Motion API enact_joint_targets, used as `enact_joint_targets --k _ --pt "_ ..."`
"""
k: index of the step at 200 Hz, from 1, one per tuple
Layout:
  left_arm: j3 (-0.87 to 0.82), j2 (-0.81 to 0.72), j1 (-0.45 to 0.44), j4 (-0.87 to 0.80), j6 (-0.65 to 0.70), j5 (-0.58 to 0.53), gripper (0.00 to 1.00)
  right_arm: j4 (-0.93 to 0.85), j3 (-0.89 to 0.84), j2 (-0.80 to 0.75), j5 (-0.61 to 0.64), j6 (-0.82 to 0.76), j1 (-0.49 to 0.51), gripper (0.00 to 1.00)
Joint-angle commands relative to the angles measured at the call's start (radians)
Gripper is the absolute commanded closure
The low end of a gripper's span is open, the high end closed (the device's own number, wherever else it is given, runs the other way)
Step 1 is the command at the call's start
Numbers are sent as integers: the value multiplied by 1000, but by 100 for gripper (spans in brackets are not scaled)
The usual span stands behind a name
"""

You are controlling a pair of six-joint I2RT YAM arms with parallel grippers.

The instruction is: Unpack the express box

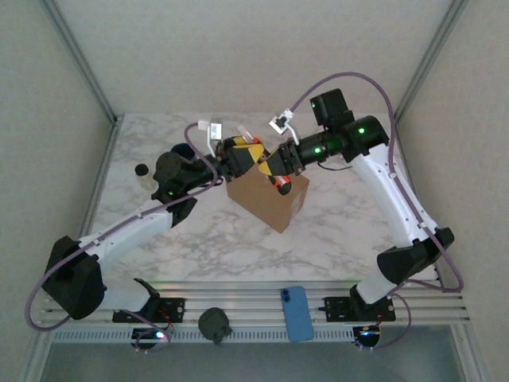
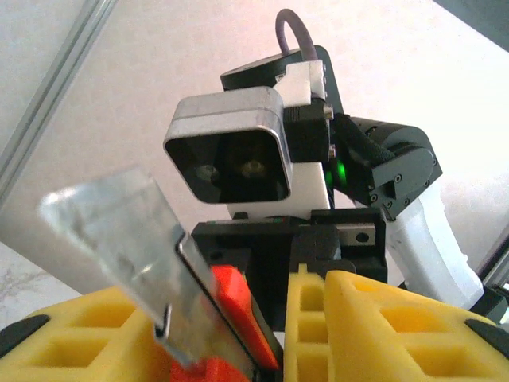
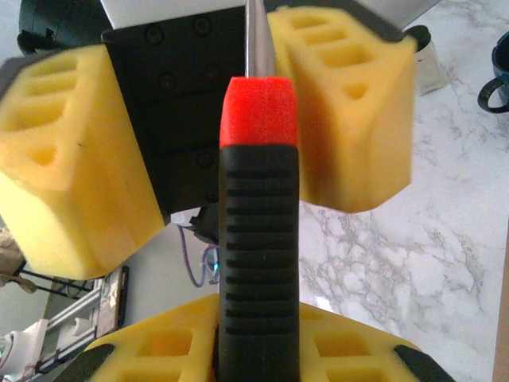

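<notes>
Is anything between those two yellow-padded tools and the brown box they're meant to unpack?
Nothing visible blocks them. The left tool and right tool meet just above the express box. The only thing there is a red-and-black-handled blade, gripped by the right tool, its metal between the left tool's open pads.

1. My left gripper [image 1: 248,153] and right gripper [image 1: 270,164] cover the top of the box [image 1: 266,203] from above; I cannot tell how its flaps lie.
2. The mug [image 3: 498,76] is cut by my right wrist view's right edge; from above my left arm [image 1: 135,223] hides most of it.
3. The blade [image 2: 119,231] of the knife [image 3: 258,239] is blurred before my left wrist camera and runs off the right wrist view's top.
4. My right fingers [image 3: 350,354] run off that view's bottom.
</notes>
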Motion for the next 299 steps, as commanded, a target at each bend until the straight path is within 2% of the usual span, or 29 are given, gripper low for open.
enact_joint_targets --k 1,29,57,91,128,137,147,161,171,176,187,209,256,299 --pt "33 11 -14 70 -17 3 52 -6 8 -2 -28 -2 7 100" --pt "32 15 -20 71 -14 5 58 14 8 -3 -37 16 7 100" --pt "32 16 -25 73 -13 6 74 41 5 1 -52 40 7 100" --pt "36 16 -28 70 -10 -6 100 94 -25 -8 -62 79 7 100" --pt "34 9 -27 67 -8 -43 100 213 -99 -52 -36 177 6 100" --pt "33 6 -29 68 -8 -58 100 257 -129 -71 -31 209 6 93" --pt "30 1 -28 75 -9 -74 100 316 -170 -97 -16 252 6 75" --pt "23 -11 -29 90 -7 -106 100 432 -248 -146 10 328 5 57" --pt "17 -22 -27 101 -8 -129 100 538 -318 -187 30 396 5 48" --pt "16 -24 -27 107 -9 -138 100 592 -351 -207 38 431 4 40" --pt "16 -30 -28 121 -11 -155 100 698 -412 -241 55 500 4 35" --pt "21 -33 -29 144 -19 -172 100 832 -490 -285 92 595 4 33" --pt "8 -27 -29 194 -50 -188 100 1101 -598 -324 135 775 4 41" --pt "0 -24 -27 211 -60 -193 100 1192 -599 -302 106 840 4 52"
